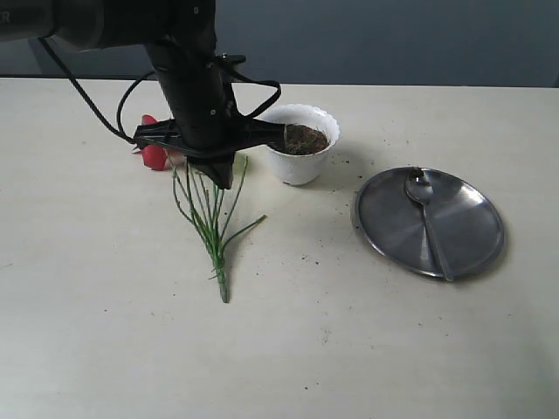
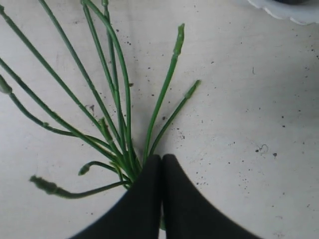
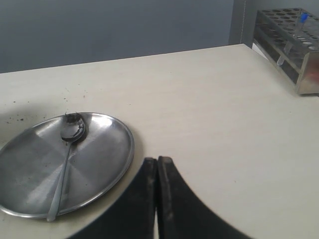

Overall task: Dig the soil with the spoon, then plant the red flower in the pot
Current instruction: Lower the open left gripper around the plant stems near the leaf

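The red flower (image 1: 218, 262) lies flat on the worktop, left of the middle. Its red petals (image 1: 155, 155) point toward the worktop's far edge and its thin green stems (image 2: 128, 114) gather into a bundle toward the near edge. The left gripper (image 1: 223, 179) hangs over the fanned stems with its jaws pressed together. Nothing shows between them, and I cannot tell whether the tips touch the stems. The white scalloped pot (image 1: 301, 166) stands just beside it toward the far edge, holding dark crumbly soil (image 1: 304, 138). The spoon (image 1: 432, 236) rests on the round steel plate (image 1: 472, 218) nearer the right edge, with crumbs in its bowl, so the digging looks done. The right gripper (image 3: 157, 160) is held back from that plate, jaws together and empty. The flower should be very light and limp: the wiry stems will likely flex and splay, and single strands could slip through a pinch. The bound part, where the stems meet, looks like the best place to take hold, with the jaws parted first, so the base can go into the soil.
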